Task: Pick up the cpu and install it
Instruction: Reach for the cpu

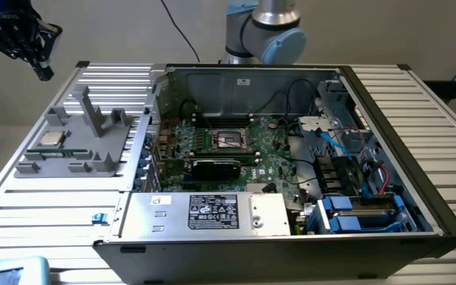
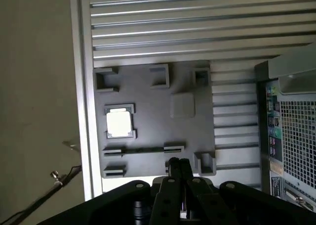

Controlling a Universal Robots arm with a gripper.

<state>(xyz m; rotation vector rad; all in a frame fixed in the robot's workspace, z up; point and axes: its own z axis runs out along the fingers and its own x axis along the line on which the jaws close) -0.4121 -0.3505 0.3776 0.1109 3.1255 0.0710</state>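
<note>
you are seeing the gripper [image 1: 44, 72] hanging clenched on nothing, well apart from the cpu [image 1: 51, 138]. the cpu is resting in a walled pocket of the grey fixture [image 2: 148, 99], presumably keeping it square for pickup. inside the case [image 1: 244, 89], the socket [image 1: 230, 138] is showing no pin detail.

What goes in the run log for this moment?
gripper: shut, empty, in the air away from the cpu | cpu: lying in grey holder beside the computer case, not picked up | install: not done
</note>
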